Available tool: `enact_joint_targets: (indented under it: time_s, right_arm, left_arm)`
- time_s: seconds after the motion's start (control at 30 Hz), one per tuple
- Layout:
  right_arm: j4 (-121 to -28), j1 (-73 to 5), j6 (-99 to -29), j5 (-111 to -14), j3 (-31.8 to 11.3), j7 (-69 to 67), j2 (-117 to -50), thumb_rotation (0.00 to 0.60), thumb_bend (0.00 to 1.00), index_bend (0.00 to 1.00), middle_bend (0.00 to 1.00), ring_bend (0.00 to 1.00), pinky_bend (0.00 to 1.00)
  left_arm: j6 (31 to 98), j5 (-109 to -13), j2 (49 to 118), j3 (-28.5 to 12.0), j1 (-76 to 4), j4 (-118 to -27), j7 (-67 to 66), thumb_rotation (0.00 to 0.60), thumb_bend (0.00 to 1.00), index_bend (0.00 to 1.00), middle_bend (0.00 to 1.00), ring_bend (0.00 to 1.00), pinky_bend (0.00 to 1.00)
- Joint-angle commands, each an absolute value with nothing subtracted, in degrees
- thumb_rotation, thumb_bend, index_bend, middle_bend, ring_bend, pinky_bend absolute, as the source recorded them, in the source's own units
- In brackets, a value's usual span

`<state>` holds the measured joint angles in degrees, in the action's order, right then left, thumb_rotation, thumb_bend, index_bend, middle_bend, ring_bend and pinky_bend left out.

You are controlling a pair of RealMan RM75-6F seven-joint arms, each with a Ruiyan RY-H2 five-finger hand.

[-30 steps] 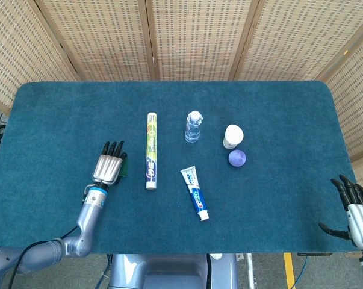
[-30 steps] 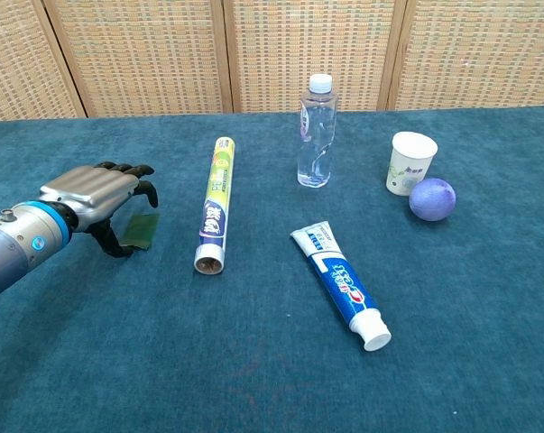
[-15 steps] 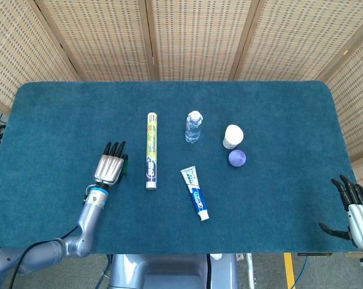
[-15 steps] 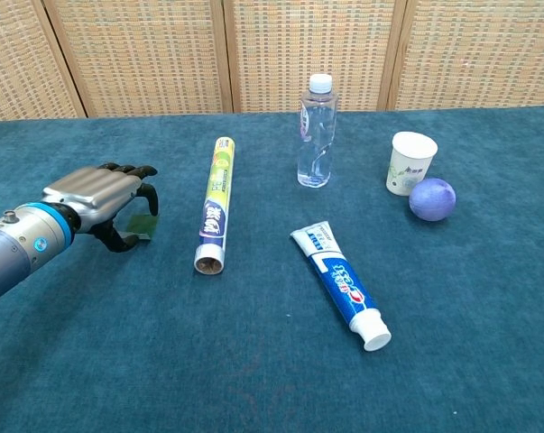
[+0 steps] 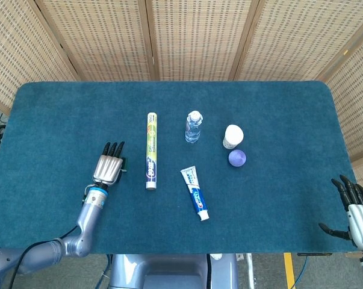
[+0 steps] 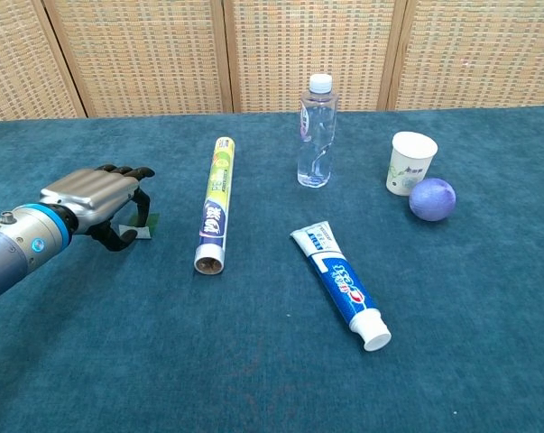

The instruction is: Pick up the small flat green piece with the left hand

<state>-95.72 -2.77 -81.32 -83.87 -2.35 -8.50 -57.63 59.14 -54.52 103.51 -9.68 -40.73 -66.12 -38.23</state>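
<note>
The small flat green piece (image 6: 142,232) shows as a patch with its near edge bent up, pale underside showing, on the blue table cloth, under the fingers of my left hand (image 6: 96,200). The fingers curl down over it and the thumb closes from below, pinching the piece at table level. In the head view my left hand (image 5: 108,166) lies left of the yellow tube and covers the piece almost wholly. At the lower right, past the table's edge, my right hand (image 5: 354,205) hangs with fingers spread and holds nothing.
A long yellow tube (image 6: 213,203) lies just right of the left hand. Further right are a water bottle (image 6: 315,131), a blue-and-white toothpaste tube (image 6: 342,284), a white cup (image 6: 410,162) and a purple ball (image 6: 431,198). Woven screens stand behind the table.
The left hand's fingers have curled further over the green piece, which went from a flat visible patch to one with its near edge bent up, showing white. The right hand has not moved.
</note>
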Motion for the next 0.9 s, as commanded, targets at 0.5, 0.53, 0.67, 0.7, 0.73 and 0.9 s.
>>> enact_joint_targets:
  time_s: [0.5,0.53,0.67,0.7,0.73,0.9]
  right_arm:
    - [-95.7,-2.8,-81.4,-83.9,-2.4,-8.6,-57.5,0.600,0.15,0.00,0.00,0.00,0.00]
    - [-95.7,-2.7,-81.4,-84.0,-2.4,-8.6,-57.5,0.600,0.15,0.00,0.00,0.00,0.00]
    - [-95.7,-2.7,-81.4,-83.9,-2.4,-8.5,-57.6,0.600,0.14,0.00,0.00,0.00,0.00]
    - [-95.7,-2.7,-81.4,-83.9,-2.4,-8.5,-57.6,0.600,0.14,0.00,0.00,0.00,0.00]
    - [-95.7,-2.7,-81.4,-83.9,-2.4,-8.5,-57.6,0.600,0.14,0.00,0.00,0.00,0.00]
    - [-95.7,-2.7,-81.4,-83.9,-2.4,-8.5,-57.6,0.600,0.15,0.00,0.00,0.00,0.00]
  left_arm:
    - [58.9,-54.4,103.4,-10.1,-40.6,-65.5,-38.3,0.600,0.51,0.60,0.00,0.00,0.00]
    - [58.9,-54.5,103.4,-10.1,-40.6,-65.4,-38.3,0.600,0.51,0.60,0.00,0.00,0.00]
    - [59.0,-54.6,103.3,-10.4,-40.7,-65.3,-38.3,0.600,0.52,0.61,0.00,0.00,0.00]
    - [59.0,-54.6,103.3,-10.5,-40.7,-65.2,-38.2,0.600,0.52,0.62,0.00,0.00,0.00]
    - [59.1,-54.5,103.3,-10.7,-40.7,-65.1,-38.1,0.600,0.53,0.62,0.00,0.00,0.00]
    - [59.1,-54.4,103.7,-11.8,-41.2,-63.6,-37.5,0.600,0.53,0.64,0.00,0.00,0.00]
